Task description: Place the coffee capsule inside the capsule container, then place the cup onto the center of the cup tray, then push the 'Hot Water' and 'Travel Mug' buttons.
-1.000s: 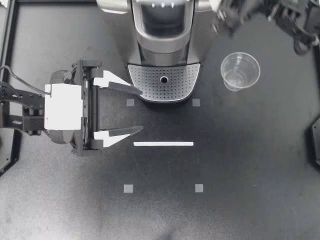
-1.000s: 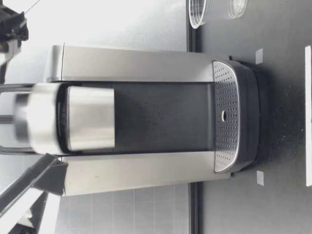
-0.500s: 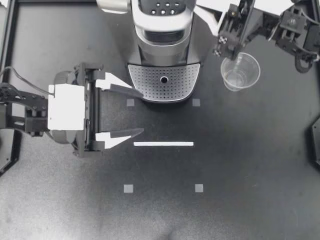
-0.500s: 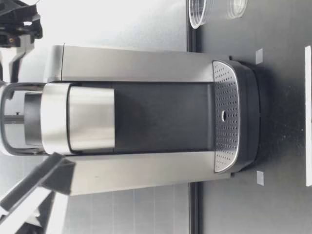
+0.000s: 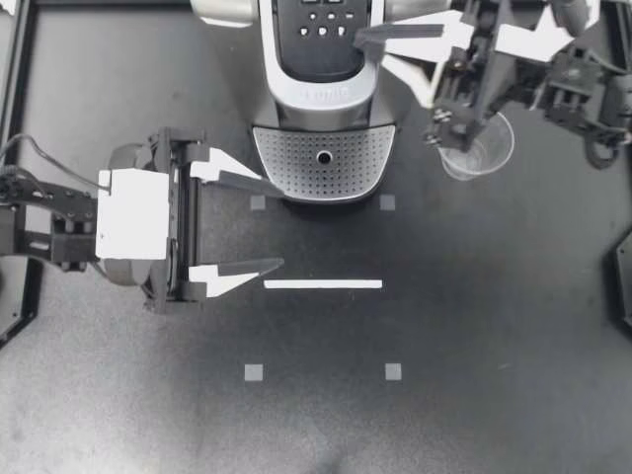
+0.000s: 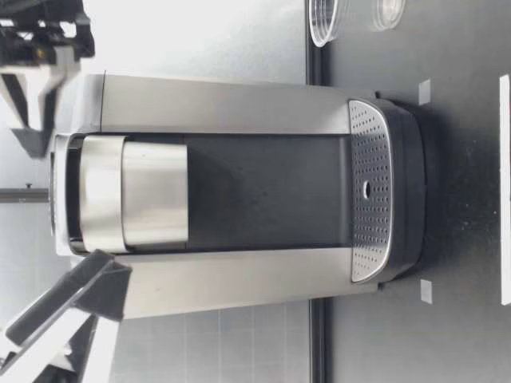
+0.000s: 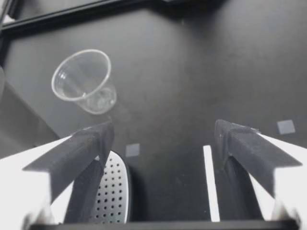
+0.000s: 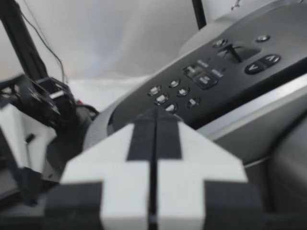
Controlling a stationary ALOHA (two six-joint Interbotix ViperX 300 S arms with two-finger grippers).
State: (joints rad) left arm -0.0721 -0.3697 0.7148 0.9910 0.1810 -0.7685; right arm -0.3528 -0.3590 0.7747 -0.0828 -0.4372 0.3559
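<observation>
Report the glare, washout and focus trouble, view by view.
Top view: the white casing behind my left gripper is blown out. Low view: the bright backdrop behind the silver coffee machine is washed out. Right wrist view: the shut fingers of my right gripper are out of focus, the dark button panel beyond clearer.

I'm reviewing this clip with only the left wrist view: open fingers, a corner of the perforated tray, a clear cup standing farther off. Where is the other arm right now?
Observer: In the top view, my right gripper is over the edge of the button panel on top of the coffee machine.
Operator: Open or shut?
Observer: Shut. The right wrist view shows its fingers pressed together with nothing between them, pointing towards the buttons.
Operator: Anything on the tray?
Observer: No. From above, the cup tray is bare. The cup stands on the table beside the machine, partly under the right arm.
</observation>
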